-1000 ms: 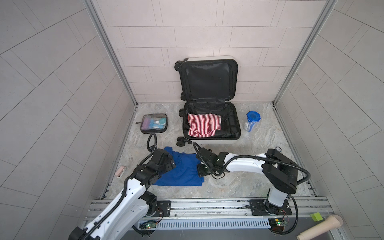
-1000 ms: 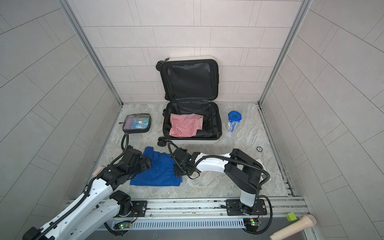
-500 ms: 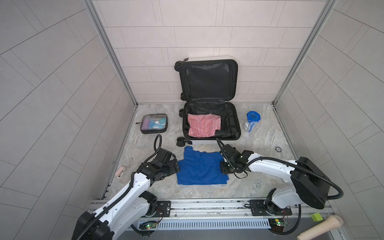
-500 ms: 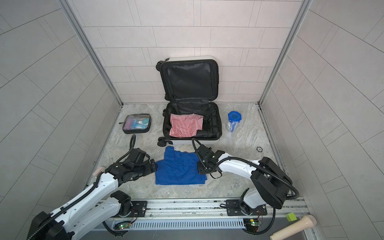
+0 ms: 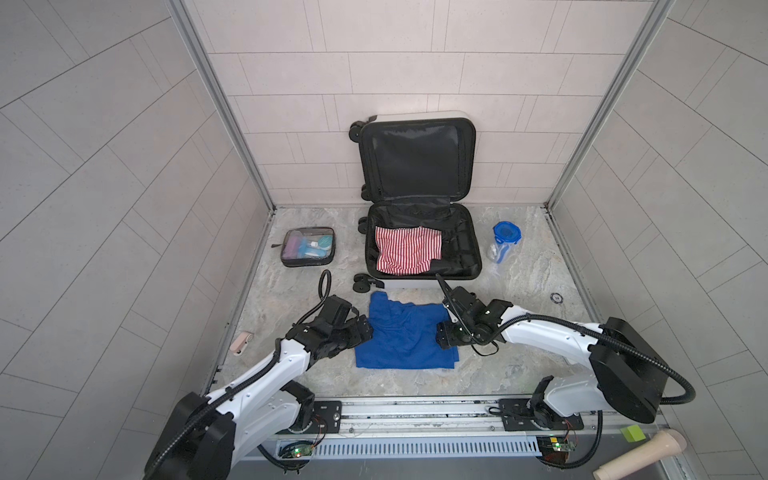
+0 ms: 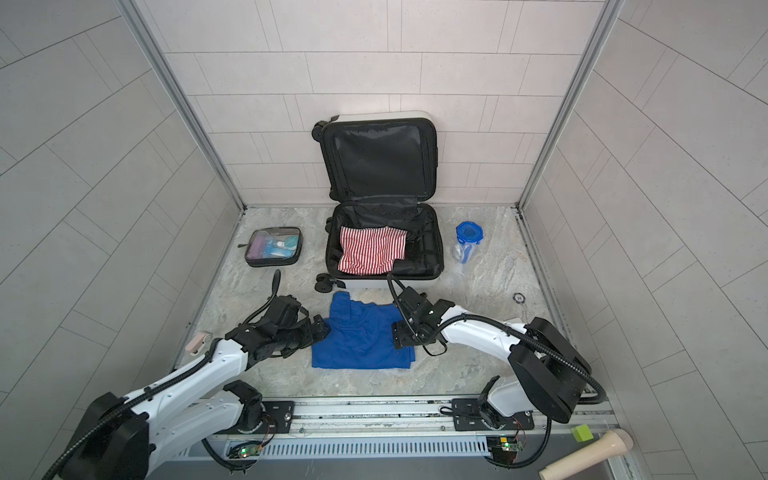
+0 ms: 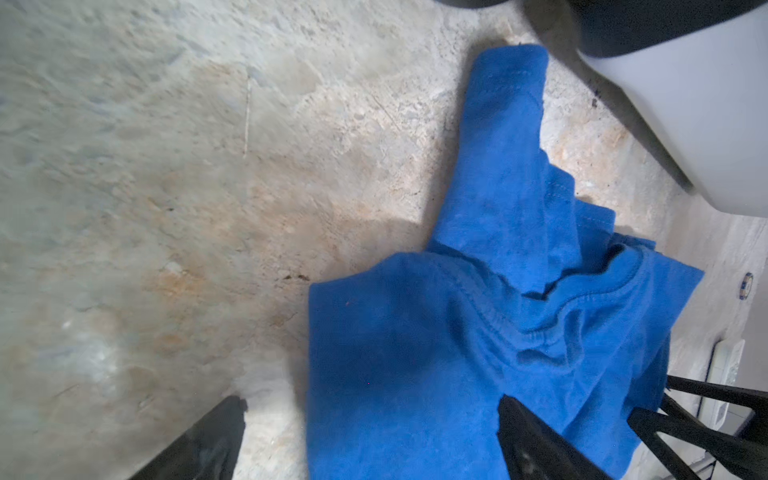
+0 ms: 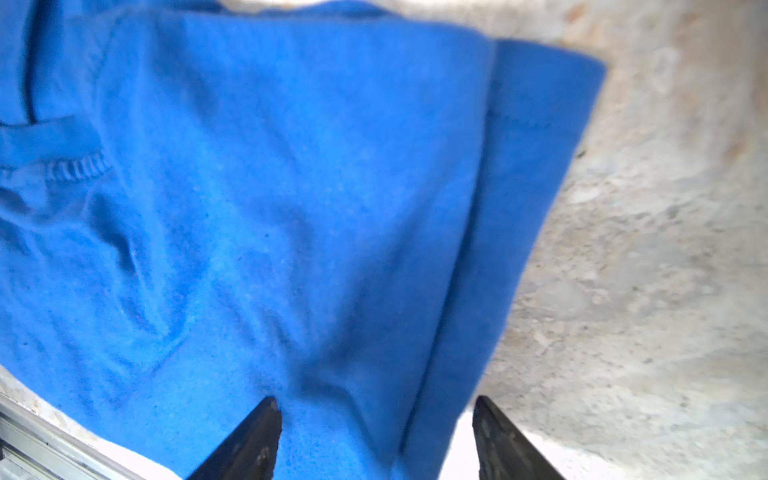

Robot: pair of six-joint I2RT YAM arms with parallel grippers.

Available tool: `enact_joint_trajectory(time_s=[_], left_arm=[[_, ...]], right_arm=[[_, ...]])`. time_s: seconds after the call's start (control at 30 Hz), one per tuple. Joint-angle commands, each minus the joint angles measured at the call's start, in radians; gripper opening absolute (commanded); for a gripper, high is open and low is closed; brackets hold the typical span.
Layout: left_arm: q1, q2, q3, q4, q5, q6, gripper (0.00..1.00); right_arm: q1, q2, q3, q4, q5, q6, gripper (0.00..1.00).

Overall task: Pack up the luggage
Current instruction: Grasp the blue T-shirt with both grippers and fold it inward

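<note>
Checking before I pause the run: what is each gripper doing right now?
Left gripper: open at the blue shirt's edge, holding nothing.
Right gripper: open over the blue shirt, holding nothing.

Pale pink tiled back wall (image 5: 415, 83), flanked by grey tiled side walls (image 5: 104, 166) behind aluminium corner posts (image 5: 222, 104); mottled grey-beige stone-look floor (image 5: 540, 270); even, soft-shadowed lighting.

The luggage (image 5: 417, 166), a small white hard-shell suitcase with black lining and black wheels, lies open at the back of the surface (image 5: 523, 291). Its lid stands upright against the back wall (image 5: 415, 83). Its base lies flat and holds a red-and-white striped cloth (image 5: 405, 249).
</note>
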Motion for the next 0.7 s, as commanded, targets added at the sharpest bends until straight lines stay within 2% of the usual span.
enact_joint_trajectory(time_s=[0.0, 0.37, 0.5, 0.67], left_arm=[[-0.033, 0.051, -0.010, 0.052, -0.053, -0.009, 1.00], [-0.132, 0.254, 0.006, 0.209, -0.087, -0.015, 0.90], [-0.155, 0.294, 0.018, 0.245, -0.084, -0.019, 0.83], [-0.180, 0.307, 0.033, 0.279, -0.067, -0.022, 0.65]], right_arm=[[-0.014, -0.008, 0.007, -0.009, 0.008, -0.010, 0.75], [-0.020, 0.075, 0.009, 0.081, -0.033, 0.020, 0.73], [-0.019, 0.097, 0.007, 0.111, -0.048, 0.032, 0.69], [-0.006, 0.117, 0.011, 0.141, -0.065, 0.049, 0.58]])
